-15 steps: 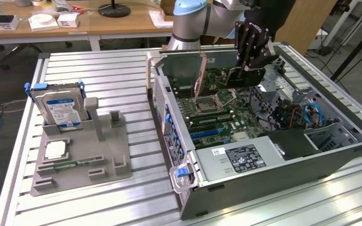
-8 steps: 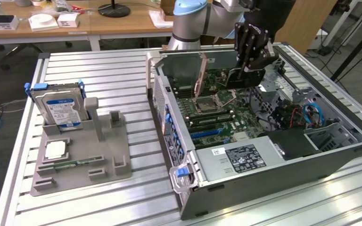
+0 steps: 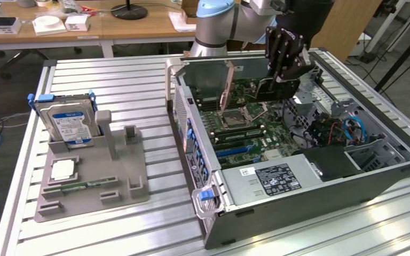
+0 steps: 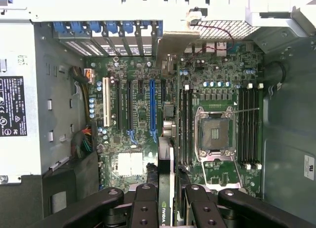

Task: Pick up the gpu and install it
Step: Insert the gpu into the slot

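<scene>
Lab — robot arm (image 3: 219,26), desks (image 3: 151,29)

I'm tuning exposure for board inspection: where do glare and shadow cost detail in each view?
Exterior view: glare whitens the table at that view's lower right; the case interior lies partly in shadow. Wrist view: its rim is blown white, the motherboard evenly lit, the gpu in the jaws dark.

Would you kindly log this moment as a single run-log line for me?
stage: gpu picked up | end effector: shut on gpu | gpu: upright over motherboard, inside open case
</scene>
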Robot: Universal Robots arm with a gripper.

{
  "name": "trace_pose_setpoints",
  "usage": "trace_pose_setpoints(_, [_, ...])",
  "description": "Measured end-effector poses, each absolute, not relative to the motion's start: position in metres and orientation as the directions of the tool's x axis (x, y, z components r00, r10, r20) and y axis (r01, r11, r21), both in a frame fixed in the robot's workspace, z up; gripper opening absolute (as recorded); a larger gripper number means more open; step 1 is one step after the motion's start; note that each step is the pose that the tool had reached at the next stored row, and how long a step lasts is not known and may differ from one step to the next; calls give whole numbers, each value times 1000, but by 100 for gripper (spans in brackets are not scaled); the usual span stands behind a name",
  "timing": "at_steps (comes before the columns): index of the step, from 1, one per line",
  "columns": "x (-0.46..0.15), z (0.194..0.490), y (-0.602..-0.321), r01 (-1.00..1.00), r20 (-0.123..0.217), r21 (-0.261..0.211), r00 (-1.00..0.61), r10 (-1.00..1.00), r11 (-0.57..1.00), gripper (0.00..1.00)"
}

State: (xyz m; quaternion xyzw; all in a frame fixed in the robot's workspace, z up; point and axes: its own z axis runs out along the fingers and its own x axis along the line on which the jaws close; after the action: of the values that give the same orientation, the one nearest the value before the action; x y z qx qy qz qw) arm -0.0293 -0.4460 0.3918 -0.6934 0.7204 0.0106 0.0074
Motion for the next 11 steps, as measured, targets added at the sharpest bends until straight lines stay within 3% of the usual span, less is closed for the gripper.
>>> trace_pose_setpoints(11, [-29,388,-446,-999,-25,2,-38,-999,38,26])
